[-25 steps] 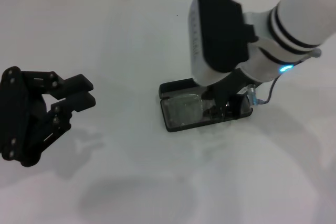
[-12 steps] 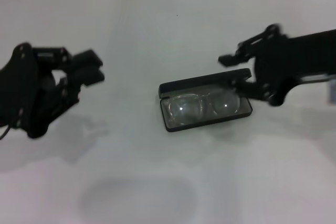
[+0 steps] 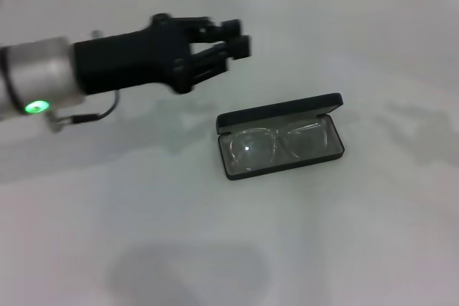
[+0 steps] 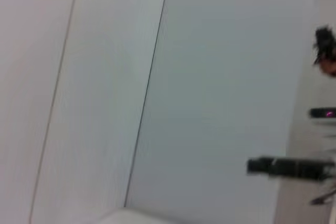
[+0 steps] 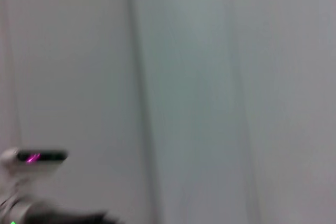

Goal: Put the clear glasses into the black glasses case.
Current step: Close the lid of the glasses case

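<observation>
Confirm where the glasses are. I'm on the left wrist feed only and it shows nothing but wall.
Observer: The clear glasses lie inside the black glasses case, on the grey lining.
Operator: Lid shut?
Observer: No, the case is open, with the lid standing up along its far edge.
Operator: Where is the left hand?
Observer: The left hand hovers above the table, to the left of and beyond the case, not touching it. Its fingers are nearly together and hold nothing.
Operator: Right hand?
Observer: It is not in the head view, and the right wrist view shows mostly wall.
</observation>
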Robot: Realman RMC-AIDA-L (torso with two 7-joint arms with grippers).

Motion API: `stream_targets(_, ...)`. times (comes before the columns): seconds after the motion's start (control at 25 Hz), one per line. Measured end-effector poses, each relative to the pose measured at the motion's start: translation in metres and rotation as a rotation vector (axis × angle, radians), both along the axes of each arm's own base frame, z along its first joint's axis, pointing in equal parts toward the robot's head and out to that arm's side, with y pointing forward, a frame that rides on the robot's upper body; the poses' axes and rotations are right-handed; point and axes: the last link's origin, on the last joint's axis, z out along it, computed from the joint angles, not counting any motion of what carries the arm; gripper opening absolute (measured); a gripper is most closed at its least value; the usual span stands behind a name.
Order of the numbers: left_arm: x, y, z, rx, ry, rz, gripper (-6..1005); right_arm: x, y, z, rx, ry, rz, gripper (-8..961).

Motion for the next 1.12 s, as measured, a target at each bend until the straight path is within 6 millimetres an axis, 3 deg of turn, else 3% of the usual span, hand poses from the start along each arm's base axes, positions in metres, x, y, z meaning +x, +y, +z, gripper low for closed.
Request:
stream_targets(0.2, 0.013, 0.026, -0.031, -0.033, 0.059, 0.079, 259, 0.051, -0.015, 0.021, 0.209, 0.077, -0.129, 305)
stream_targets(0.36, 0.014, 0.034, -0.055, -0.064, 0.135, 0.117, 273, 0.071, -0.023, 0.029, 0.308, 0.141, -0.196, 306)
stream_targets(0.56, 0.012, 0.042, -0.080, -0.054, 0.259, 0.158, 205, 0.074, -0.022, 0.031, 0.338, 0.166, -0.204, 306)
stream_targets(1.12, 0.005, 0.041, -0.094, -0.061, 0.320, 0.189, 205, 0.064, 0.006, 0.022, 0.336, 0.187, -0.178, 307)
